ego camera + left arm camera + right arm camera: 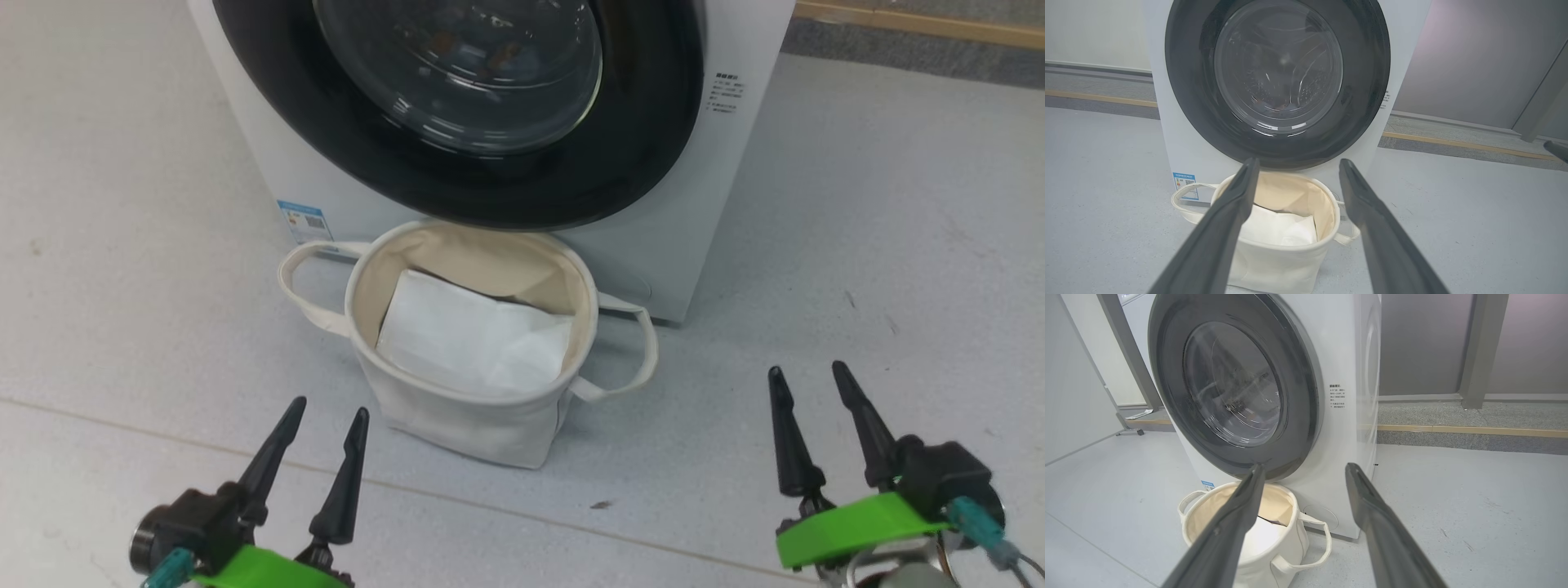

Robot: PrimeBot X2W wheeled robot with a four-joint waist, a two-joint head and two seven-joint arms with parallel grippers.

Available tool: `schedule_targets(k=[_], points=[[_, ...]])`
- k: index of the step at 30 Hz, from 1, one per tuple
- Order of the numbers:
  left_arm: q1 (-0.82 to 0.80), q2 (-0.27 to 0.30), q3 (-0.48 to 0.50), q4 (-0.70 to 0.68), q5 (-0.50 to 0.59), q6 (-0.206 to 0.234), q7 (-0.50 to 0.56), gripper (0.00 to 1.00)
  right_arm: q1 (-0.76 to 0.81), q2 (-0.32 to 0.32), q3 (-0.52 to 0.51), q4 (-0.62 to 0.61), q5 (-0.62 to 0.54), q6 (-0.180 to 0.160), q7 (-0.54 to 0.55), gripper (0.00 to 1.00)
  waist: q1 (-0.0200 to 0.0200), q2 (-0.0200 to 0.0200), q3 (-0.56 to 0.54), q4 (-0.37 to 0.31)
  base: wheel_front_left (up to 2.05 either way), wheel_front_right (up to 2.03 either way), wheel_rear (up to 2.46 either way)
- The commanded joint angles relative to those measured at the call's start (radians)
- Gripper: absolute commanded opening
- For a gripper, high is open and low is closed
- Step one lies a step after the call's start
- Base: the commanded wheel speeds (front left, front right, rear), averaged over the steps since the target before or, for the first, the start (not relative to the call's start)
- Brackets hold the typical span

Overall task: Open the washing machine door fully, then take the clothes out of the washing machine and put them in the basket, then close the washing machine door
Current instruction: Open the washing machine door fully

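1 washing machine (669, 245), door shut, with 1 basket in front and 2 empty grippers low over the floor (857, 204).

The white machine stands on the grey floor, and its 1 round black washing machine door (637, 122) lies closed flat against the front. Behind the glass bowl, a few orange-brown flecks of the clothes (445, 41) show faintly inside the drum. The 1 cream basket (457, 408) sits upright on the floor just before the machine, below the door, with its 2 looped handles (298, 278) out to the sides and 1 flat white sheet (473, 335) inside. The left gripper (329, 406) and right gripper (807, 368) hover near the basket on either side, each with its 2 jaws parted and holding nothing. 1 blue label sticker (304, 220) marks the machine's lower corner.
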Motion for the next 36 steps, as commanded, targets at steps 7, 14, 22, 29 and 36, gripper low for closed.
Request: schedule_targets(k=[7, 14, 22, 29, 36], points=[[-0.047, 0.049, 0.049, -0.088, -0.029, -0.006, -0.012, 1.0, -0.143, -0.008, -0.022, 0.022, 0.168, 0.008, -0.027, 0.0, 0.0, 0.0, 0.056, 0.026, 0.0, 0.0, 0.0], [-0.062, 0.092, 0.056, -0.171, -0.063, -0.006, -0.012, 1.0, -0.29, -0.008, -0.112, 0.079, 0.322, 0.008, -0.029, 0.0, 0.0, 0.0, 0.149, 0.08, 0.0, 0.0, 0.0], [-0.099, 0.13, 0.063, -0.212, -0.094, -0.006, -0.012, 1.0, -0.469, -0.008, -0.188, 0.126, 0.559, 0.008, -0.03, 0.0, 0.0, 0.0, 0.258, 0.134, 0.0, 0.0, 0.0], [-0.122, 0.139, 0.064, -0.217, -0.113, -0.006, -0.012, 1.0, -0.623, -0.008, -0.195, 0.176, 0.718, 0.008, -0.025, 0.0, 0.0, 0.0, 0.305, 0.151, 0.0, 0.0, 0.0], [-0.131, 0.134, 0.061, -0.233, -0.129, -0.006, -0.012, 1.0, -0.834, -0.06, -0.237, 0.284, 0.796, 0.008, 0.065, 0.0, 0.0, 0.0, 0.348, 0.173, 0.0, 0.0, 0.0]])
